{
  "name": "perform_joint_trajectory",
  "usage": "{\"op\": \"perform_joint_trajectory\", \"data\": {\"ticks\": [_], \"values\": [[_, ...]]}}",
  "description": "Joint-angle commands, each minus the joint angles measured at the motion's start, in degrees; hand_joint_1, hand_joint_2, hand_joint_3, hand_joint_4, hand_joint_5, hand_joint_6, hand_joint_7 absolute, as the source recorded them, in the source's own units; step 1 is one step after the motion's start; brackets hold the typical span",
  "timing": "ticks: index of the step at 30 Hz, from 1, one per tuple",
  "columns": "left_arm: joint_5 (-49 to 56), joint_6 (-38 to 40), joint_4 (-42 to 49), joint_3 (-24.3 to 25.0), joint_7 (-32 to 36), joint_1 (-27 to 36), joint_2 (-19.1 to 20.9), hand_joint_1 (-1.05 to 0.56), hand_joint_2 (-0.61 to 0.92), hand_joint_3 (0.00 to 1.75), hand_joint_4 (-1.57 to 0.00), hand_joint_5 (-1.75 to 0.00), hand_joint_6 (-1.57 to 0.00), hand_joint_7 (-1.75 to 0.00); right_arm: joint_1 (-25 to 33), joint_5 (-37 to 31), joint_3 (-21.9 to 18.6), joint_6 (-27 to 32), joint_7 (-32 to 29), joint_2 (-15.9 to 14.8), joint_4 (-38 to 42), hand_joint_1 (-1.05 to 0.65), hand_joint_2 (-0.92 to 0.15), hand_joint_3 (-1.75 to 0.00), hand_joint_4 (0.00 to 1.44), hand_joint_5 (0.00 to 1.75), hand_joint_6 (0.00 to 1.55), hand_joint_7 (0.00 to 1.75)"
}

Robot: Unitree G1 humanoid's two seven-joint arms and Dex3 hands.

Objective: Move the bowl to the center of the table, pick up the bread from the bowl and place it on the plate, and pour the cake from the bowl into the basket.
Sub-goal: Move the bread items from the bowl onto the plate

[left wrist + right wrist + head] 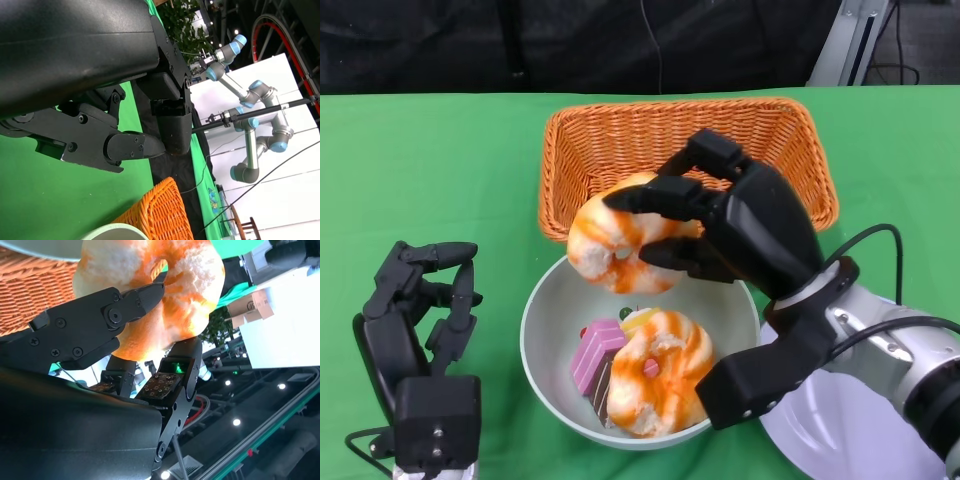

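My right hand (720, 215) holds an orange-and-white bread ring (610, 240) lifted above the far rim of the pale bowl (545, 300). The right wrist view shows the same bread (165, 285) pinched between the black fingers (110, 315). A second bread ring (660, 375) and a pink-and-brown cake slice (595, 360) lie in the bowl. The pale purple plate (830, 430) sits at the lower right, mostly hidden under my right forearm. The orange wicker basket (620, 140) stands behind the bowl. My left hand (420, 300) rests left of the bowl, fingers closed, holding nothing.
Green cloth covers the table (420, 170). The left wrist view shows the basket's corner (160, 212), the bowl's rim (115, 232), and robot arms on a white stand in the background beyond the table.
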Motion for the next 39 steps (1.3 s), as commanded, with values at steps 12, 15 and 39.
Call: {"op": "perform_joint_trajectory", "data": {"ticks": [12,15,39], "values": [[-1.66,-2.34,2.76,0.38,-1.21,-0.93,1.75,-0.18,0.92,0.33,-0.84,-1.35,-0.81,-1.08,7.97,11.42,-9.99,1.52,13.83,-1.66,-15.89,-0.19,-0.77,0.00,0.78,1.21,0.89,0.63],[-1.74,-2.43,2.88,0.40,-1.26,-0.94,1.81,-0.18,0.92,0.32,-0.84,-1.34,-0.81,-1.08,10.64,13.86,-12.29,3.89,18.34,-2.19,-21.17,-0.21,-0.77,0.00,0.78,1.20,0.88,0.64],[-2.43,-2.15,2.51,0.76,-1.84,-0.64,3.02,-0.17,0.92,0.31,-0.84,-1.35,-0.83,-1.06,27.33,34.19,-27.56,17.15,43.88,-5.95,-44.43,-0.14,-0.80,0.00,0.80,1.34,0.76,0.86]]}}
